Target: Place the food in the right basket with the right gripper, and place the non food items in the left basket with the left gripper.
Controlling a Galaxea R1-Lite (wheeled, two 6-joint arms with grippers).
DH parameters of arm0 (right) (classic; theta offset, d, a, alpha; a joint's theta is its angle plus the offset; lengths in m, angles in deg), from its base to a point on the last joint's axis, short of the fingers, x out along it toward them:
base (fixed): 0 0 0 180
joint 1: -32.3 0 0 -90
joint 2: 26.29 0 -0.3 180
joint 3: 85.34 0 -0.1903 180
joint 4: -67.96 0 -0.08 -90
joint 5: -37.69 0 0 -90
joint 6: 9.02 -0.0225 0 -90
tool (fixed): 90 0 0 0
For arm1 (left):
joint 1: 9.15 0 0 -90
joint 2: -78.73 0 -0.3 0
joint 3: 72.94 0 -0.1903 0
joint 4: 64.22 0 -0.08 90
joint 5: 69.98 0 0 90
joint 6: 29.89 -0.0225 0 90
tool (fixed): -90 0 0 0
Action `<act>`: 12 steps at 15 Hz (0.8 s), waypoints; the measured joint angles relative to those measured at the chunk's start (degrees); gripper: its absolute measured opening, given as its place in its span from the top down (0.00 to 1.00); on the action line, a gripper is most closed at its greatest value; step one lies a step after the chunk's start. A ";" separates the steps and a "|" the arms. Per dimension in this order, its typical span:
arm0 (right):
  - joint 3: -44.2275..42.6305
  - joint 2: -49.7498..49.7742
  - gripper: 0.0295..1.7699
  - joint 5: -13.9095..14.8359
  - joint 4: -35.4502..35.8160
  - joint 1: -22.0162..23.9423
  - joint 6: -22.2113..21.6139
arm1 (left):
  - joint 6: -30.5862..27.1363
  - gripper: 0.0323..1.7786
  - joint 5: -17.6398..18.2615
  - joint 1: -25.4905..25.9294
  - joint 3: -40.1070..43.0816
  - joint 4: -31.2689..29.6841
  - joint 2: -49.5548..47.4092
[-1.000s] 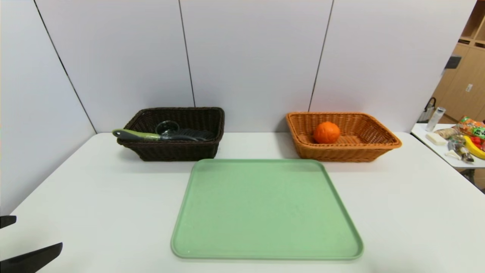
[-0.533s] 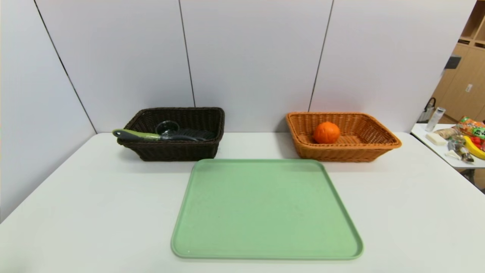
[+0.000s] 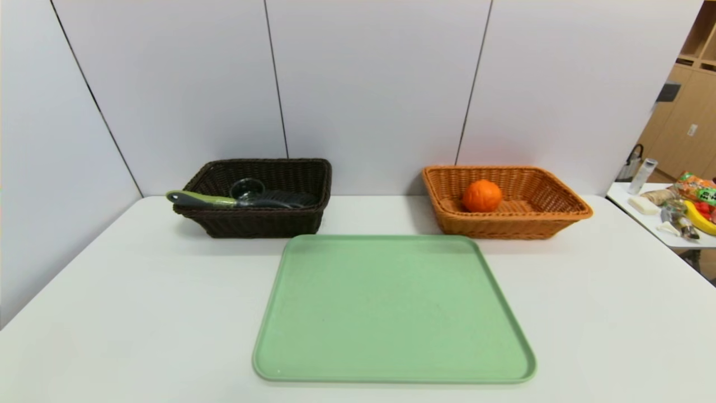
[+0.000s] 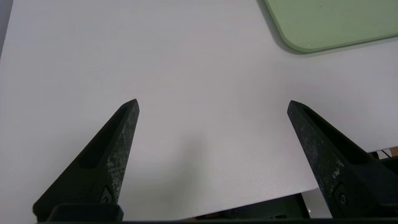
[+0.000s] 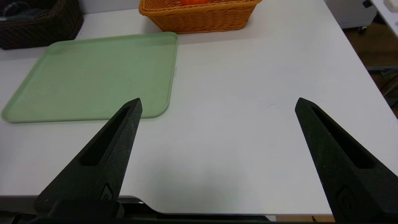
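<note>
The orange fruit (image 3: 481, 195) lies inside the orange-tan right basket (image 3: 565, 215) at the back right of the table. In the dark brown left basket (image 3: 257, 223) rest the green-handled brush (image 3: 201, 199) and the clear glass cup (image 3: 246, 187); no pen shows. Neither gripper appears in the head view. My left gripper (image 4: 213, 104) hangs open over bare table near the front left edge, with nothing between its fingers. Over the front right of the table my right gripper (image 5: 218, 102) is open too and holds nothing.
A bare green tray (image 3: 391, 313) lies in the middle of the white table (image 3: 615, 313), in front of both baskets. Grey wall panels stand behind the baskets. A side table (image 3: 665, 224) at the far right carries a banana and packaged snacks.
The left gripper's fingertips, seen a second ago at the head view's lower left edge, have drawn back out of that view. The baskets and their contents have not moved.
</note>
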 joint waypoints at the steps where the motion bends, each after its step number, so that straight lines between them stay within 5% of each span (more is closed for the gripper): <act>1: 0.96 1.22 0.04 0.09 0.01 0.24 0.71 | -0.02 0.05 0.00 0.21 0.96 -0.01 -1.38; 4: 1.99 2.93 0.04 -0.18 1.08 0.51 1.18 | 0.41 0.05 -0.33 0.94 2.89 -2.21 -4.61; 8: 2.84 3.54 0.04 -4.66 4.25 0.52 1.04 | 0.30 0.05 -0.22 1.07 4.29 -6.27 -6.23; 12: 2.82 2.65 0.04 -4.46 4.11 -0.94 -1.39 | 0.33 0.05 -0.06 1.07 5.10 -6.02 -6.66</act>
